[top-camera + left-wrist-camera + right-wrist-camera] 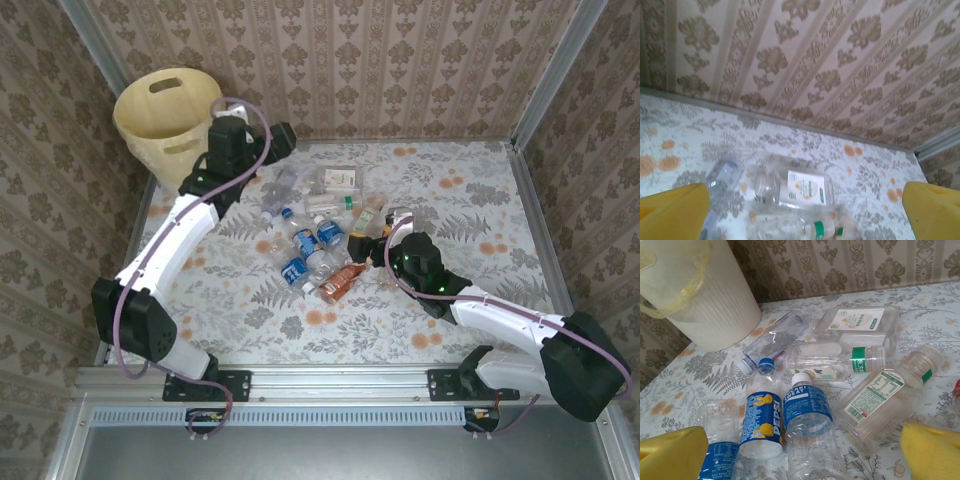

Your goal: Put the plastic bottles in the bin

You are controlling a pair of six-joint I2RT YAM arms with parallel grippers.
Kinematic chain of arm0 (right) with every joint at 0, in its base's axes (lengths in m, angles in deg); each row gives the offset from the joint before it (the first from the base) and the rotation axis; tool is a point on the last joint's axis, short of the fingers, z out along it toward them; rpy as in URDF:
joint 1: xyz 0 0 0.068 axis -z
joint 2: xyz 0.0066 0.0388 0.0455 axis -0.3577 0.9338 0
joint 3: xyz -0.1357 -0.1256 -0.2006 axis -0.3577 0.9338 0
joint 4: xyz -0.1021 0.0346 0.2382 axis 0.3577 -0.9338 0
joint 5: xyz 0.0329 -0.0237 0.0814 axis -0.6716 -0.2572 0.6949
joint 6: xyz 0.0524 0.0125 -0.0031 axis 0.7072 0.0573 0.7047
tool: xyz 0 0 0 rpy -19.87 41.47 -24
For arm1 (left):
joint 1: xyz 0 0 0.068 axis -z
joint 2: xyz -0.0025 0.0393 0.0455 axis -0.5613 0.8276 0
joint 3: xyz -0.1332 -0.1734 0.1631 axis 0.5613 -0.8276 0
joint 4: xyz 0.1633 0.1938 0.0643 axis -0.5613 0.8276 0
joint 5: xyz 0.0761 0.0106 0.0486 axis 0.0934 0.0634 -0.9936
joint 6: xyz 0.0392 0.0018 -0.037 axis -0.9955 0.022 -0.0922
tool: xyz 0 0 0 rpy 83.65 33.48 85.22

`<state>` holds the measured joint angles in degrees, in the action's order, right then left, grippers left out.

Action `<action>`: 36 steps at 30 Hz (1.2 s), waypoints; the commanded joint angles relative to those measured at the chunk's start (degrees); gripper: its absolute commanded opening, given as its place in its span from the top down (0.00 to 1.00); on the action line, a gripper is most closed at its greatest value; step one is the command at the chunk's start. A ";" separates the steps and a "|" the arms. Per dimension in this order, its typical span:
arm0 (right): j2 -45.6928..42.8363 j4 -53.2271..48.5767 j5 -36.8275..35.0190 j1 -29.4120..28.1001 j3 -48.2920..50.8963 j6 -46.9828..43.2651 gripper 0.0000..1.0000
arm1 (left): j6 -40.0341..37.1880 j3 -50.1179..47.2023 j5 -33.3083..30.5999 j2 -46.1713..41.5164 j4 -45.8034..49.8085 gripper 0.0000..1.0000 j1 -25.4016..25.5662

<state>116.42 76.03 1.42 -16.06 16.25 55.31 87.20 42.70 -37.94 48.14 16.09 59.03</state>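
The right gripper (802,452) stands wide apart, its yellow fingers (670,452) in the two lower corners of its wrist view, clamped on nothing. It points nearly level across the plastic bottles (320,235), with a Pocari Sweat bottle (807,425) and a Pepsi bottle (760,420) lying side by side in the lower middle between the fingers; whether the tips touch one I cannot tell. The left gripper (805,205) is spread just as wide and empty, with a squarish bottle with a green-and-white label (800,185) lying on the table (480,210) beyond it. In the overhead view the bottles are heaped mid-frame on the flowered cloth, while the bin (145,135) stands upright in the upper left corner, close beside the left arm's wrist
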 commanded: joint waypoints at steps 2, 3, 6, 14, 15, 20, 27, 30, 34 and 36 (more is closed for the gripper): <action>0.52 0.28 -2.53 -0.08 1.17 1.47 0.00 | 4.70 -6.00 -7.15 -3.69 -1.52 0.00 3.97; 0.52 0.34 -2.79 -0.08 1.35 1.56 0.00 | 6.37 -7.85 -7.36 -4.71 -1.16 0.00 4.42; 0.60 0.42 -3.99 0.01 1.74 1.75 0.00 | 12.05 -12.59 -7.01 -6.44 1.14 0.00 4.91; 1.16 0.49 -4.53 0.95 1.99 2.86 0.00 | 19.82 -20.87 -5.67 -8.39 6.96 0.00 5.09; 1.26 0.46 -4.44 1.04 1.80 3.02 0.00 | 20.83 -21.65 -5.00 -8.22 7.32 0.00 5.04; 1.75 -0.45 -3.04 1.24 0.83 3.05 0.00 | 26.22 -25.34 0.27 -7.32 8.52 0.00 5.00; 1.84 -0.86 -3.42 1.31 0.94 3.59 0.00 | 29.24 -29.05 3.46 -6.86 12.08 0.00 5.09; 1.99 -1.23 -3.40 1.33 0.70 3.93 0.00 | 30.38 -30.14 3.79 -5.69 12.69 0.00 5.31; 2.27 -2.58 -3.44 1.42 0.17 4.54 0.00 | 31.88 -29.52 3.28 -2.49 15.53 0.00 6.13; 2.45 -3.34 -3.27 1.51 -0.13 4.72 0.00 | 31.77 -28.95 3.16 -1.06 16.25 0.01 6.66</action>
<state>118.15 74.55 -1.62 -14.92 17.65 58.68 117.21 13.19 -35.01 45.47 29.03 64.84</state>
